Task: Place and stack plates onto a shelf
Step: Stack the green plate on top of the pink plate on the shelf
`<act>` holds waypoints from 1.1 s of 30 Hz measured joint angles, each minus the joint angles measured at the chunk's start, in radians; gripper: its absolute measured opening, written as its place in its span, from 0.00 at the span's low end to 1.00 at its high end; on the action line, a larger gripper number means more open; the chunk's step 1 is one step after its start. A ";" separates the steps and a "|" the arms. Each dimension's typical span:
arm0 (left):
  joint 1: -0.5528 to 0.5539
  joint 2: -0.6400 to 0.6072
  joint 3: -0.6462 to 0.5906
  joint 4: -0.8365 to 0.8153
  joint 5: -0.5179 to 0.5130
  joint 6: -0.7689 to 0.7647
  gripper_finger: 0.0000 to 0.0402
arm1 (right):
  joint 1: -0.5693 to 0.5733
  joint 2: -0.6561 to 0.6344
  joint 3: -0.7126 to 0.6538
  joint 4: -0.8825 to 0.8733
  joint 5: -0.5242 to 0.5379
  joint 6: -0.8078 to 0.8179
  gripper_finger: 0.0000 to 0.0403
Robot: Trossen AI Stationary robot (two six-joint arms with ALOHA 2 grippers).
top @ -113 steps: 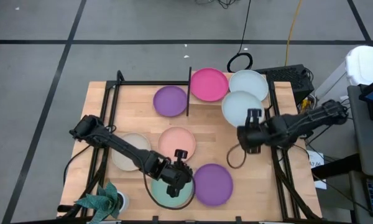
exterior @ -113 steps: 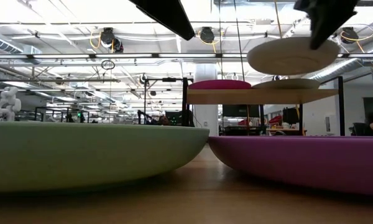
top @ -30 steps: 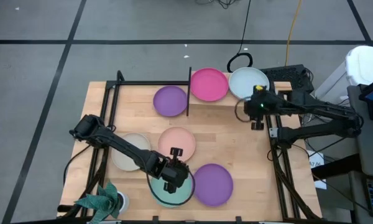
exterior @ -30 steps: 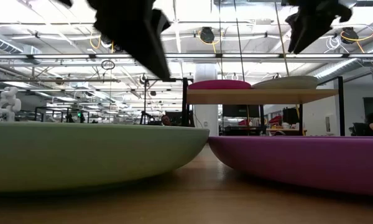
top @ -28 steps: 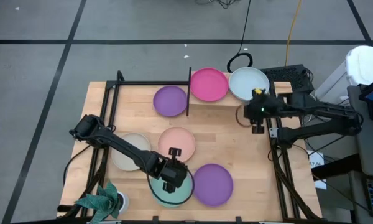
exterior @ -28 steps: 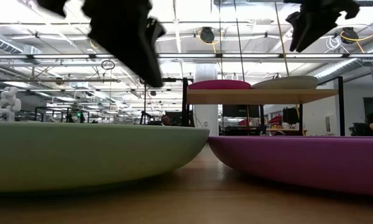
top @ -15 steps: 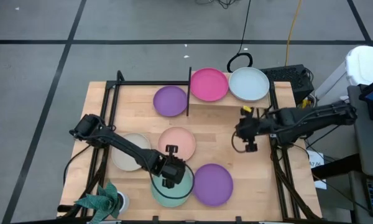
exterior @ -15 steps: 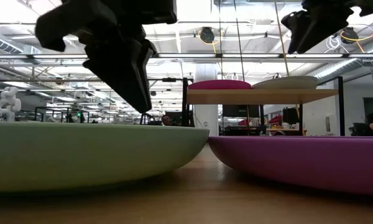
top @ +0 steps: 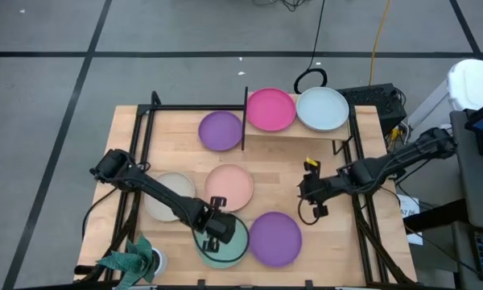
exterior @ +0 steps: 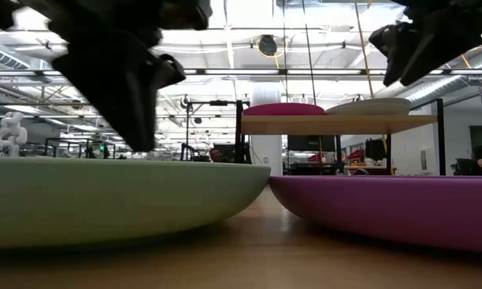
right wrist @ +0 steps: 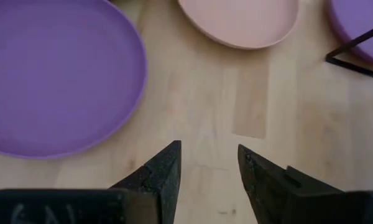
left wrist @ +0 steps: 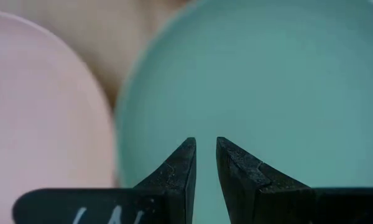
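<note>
The mint green plate lies near the table's front edge, between the beige plate, the peach plate and a purple plate. My left gripper hangs low over the mint plate's far-left part, its fingers a narrow gap apart with nothing between them. My right gripper stands open over bare wood, right of the peach plate. On the shelf sit the magenta plate and a pale grey-blue plate. A second purple plate lies left of the shelf's black upright.
A small potted plant with teal leaves stands at the near left corner. Black frame bars run along the table's left and right sides. A black shelf leg stands beyond my right gripper. Bare wood lies between the peach plate and the right frame.
My right gripper has drawn away from the shelf toward the table's near edge and left, opening partway; the pale grey-blue plate stays on the shelf. My left gripper has shifted a little toward the near left and come lower over the mint plate.
</note>
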 joint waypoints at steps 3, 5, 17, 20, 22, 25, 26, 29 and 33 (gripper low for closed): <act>-0.041 0.000 0.000 -0.006 0.021 -0.005 0.17 | 0.019 0.013 -0.027 0.038 0.000 0.017 0.35; -0.077 0.000 0.000 -0.011 0.034 0.001 0.17 | 0.028 0.019 -0.045 0.061 -0.001 0.029 0.35; -0.243 -0.003 0.006 -0.125 0.079 -0.031 0.17 | 0.043 0.034 -0.151 0.241 -0.009 0.061 0.33; -0.265 -0.004 0.006 -0.129 0.079 -0.053 0.17 | 0.043 0.034 -0.168 0.277 -0.029 0.063 0.30; -0.284 -0.004 0.006 -0.126 0.079 -0.037 0.17 | 0.043 0.034 -0.180 0.296 -0.029 0.067 0.28; -0.325 -0.004 0.006 -0.121 0.080 0.047 0.17 | 0.043 0.033 -0.194 0.319 -0.028 0.069 0.26; -0.339 -0.004 0.006 -0.121 0.080 0.078 0.17 | 0.043 0.034 -0.197 0.322 -0.028 0.068 0.25; -0.376 -0.004 0.006 -0.114 0.015 0.146 0.17 | 0.043 0.034 -0.200 0.325 -0.028 0.067 0.23; -0.412 -0.002 0.006 -0.101 -0.149 0.193 0.18 | 0.043 0.033 -0.200 0.330 -0.028 0.066 0.22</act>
